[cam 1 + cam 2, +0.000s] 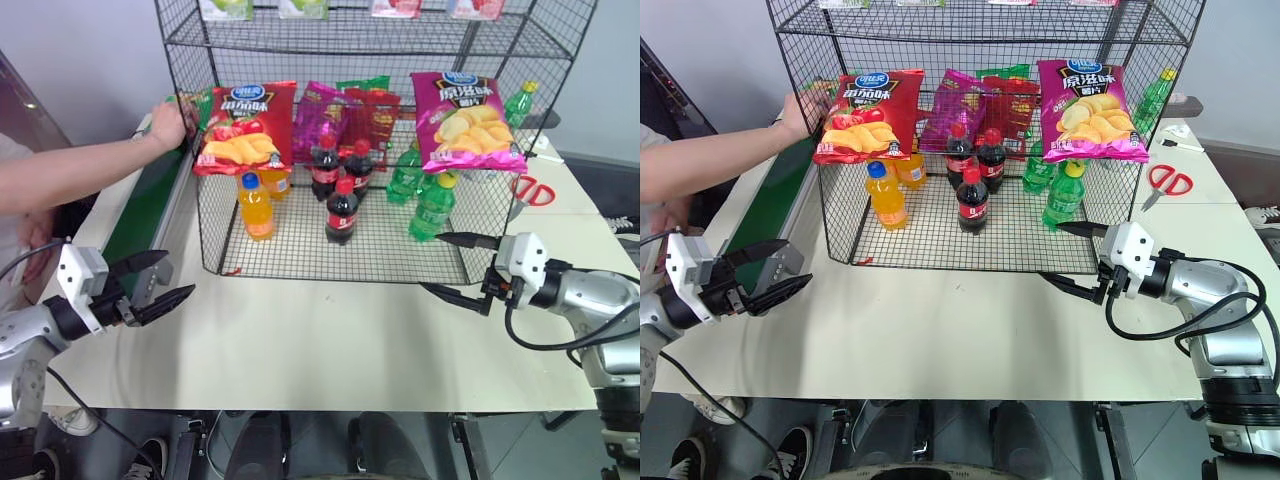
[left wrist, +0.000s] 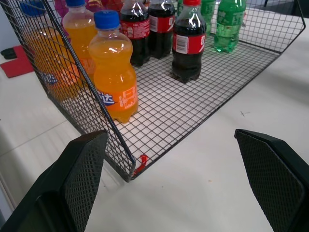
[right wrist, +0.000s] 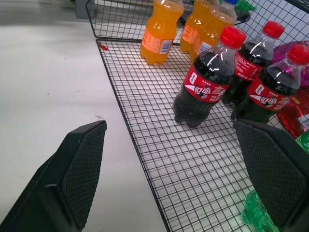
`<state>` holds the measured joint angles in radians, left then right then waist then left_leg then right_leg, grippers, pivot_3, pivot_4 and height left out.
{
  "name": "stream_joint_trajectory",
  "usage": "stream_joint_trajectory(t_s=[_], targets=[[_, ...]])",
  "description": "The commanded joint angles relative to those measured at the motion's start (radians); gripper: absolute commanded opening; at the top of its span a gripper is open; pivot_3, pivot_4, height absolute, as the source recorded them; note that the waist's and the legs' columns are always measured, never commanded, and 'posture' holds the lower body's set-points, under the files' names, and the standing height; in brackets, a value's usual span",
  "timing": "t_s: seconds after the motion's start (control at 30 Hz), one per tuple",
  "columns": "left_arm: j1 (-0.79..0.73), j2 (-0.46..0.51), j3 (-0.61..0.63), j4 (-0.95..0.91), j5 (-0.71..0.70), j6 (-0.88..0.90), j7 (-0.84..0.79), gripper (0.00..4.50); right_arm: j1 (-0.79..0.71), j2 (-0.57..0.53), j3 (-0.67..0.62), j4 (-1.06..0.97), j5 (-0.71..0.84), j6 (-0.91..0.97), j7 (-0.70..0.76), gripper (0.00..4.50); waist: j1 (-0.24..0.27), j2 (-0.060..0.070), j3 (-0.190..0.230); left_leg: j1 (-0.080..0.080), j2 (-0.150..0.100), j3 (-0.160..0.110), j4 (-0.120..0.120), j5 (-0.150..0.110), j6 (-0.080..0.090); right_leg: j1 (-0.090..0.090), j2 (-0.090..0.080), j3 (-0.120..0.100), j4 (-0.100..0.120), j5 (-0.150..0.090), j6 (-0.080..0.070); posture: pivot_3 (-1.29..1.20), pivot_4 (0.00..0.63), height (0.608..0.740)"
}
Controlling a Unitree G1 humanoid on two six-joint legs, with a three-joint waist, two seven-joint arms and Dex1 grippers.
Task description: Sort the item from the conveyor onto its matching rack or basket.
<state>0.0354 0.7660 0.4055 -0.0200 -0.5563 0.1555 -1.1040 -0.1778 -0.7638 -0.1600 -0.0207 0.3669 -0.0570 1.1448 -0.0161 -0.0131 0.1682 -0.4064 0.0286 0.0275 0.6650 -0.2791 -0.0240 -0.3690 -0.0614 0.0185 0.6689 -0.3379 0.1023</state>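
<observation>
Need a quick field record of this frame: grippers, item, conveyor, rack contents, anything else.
left gripper: jaws open, empty, above the table beside the conveyor
right gripper: jaws open, empty, at the rack's front right corner
item: green crisp bag at the conveyor's far end, a person's hand on it
conveyor: along the table's left edge
rack: bottom tier holds orange, cola and green bottles; red bag and pink-purple bag hang in front
other: red scissors right of the rack
</observation>
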Motion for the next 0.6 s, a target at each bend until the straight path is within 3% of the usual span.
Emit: stream_joint_trajectory(t_s=[0.03,0.6], targets=[[-0.007,0.004,0.024,-0.009,-0.009,-0.018,-0.004,4.5,-0.018,0.0,-0.005,-0.013,0.007,-0.017,-0.003,4.38,0.0,0.0,0.0,0.0,0.0,0.0,0.0,0.0,0.0,0.0,0.0,0.0,0.0,0.0,0.0,0.0,0.15,0.739],[0.015,0.007,0.046,-0.019,-0.001,-0.033,0.013,4.5,-0.028,0.005,0.004,-0.017,0.031,-0.004,-0.003,4.38,0.0,0.0,0.0,0.0,0.0,0.0,0.0,0.0,0.0,0.0,0.0,0.0,0.0,0.0,0.0,0.0,0.15,0.739]])
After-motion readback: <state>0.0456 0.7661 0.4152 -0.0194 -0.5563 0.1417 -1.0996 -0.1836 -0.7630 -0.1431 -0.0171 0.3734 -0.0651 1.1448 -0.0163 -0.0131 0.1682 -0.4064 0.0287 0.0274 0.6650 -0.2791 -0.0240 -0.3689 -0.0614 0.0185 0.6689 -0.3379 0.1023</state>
